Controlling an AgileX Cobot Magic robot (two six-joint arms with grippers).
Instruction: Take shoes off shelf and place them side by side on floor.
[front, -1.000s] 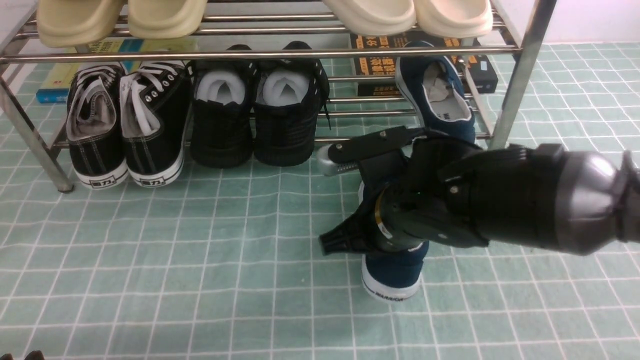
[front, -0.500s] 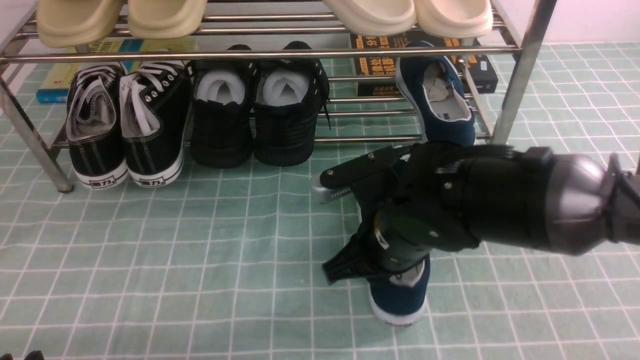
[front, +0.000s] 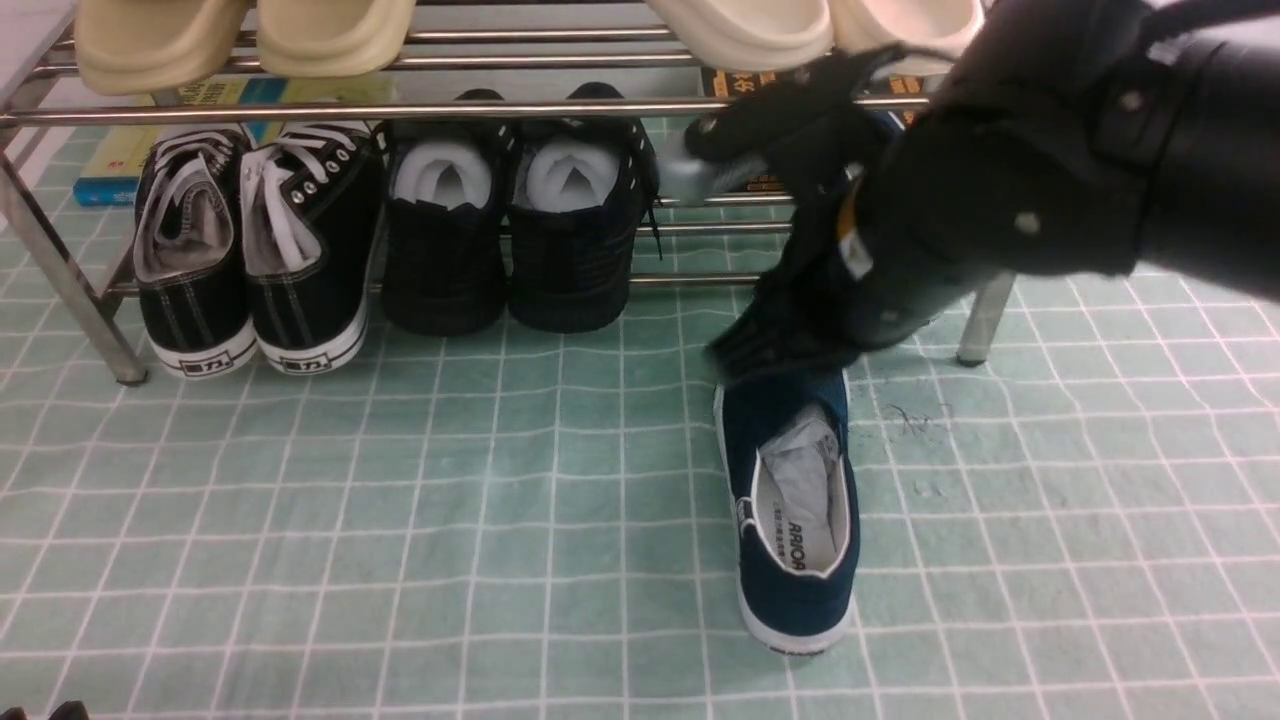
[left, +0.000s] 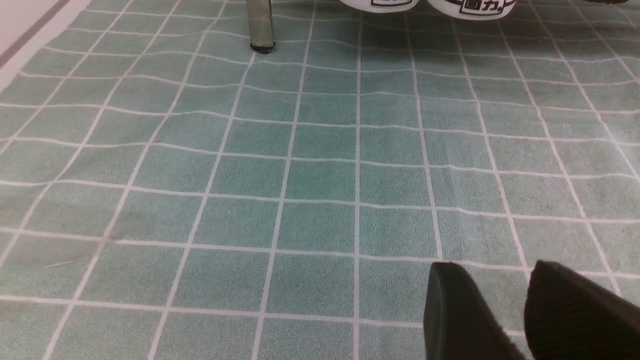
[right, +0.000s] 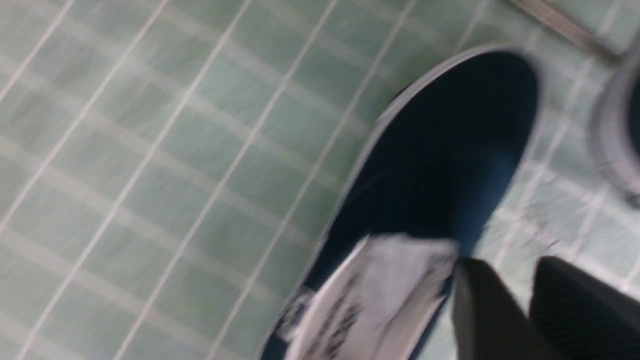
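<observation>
Hand (right: 525, 305) above checked floor (front: 400, 520), chrome rack (front: 985, 320) beyond.

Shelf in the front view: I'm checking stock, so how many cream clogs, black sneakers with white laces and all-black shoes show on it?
Cream clogs: 4
Black sneakers with white laces: 2
All-black shoes: 2
Total: 8

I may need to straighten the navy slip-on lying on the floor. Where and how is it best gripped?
Probably by the heel collar of the slip-on, from above, one finger inside and one behind. The shoe lies sole-down with its opening upward and its heel toward the robot; the bare insole leaves room there, while paper fills the toe side.
</observation>
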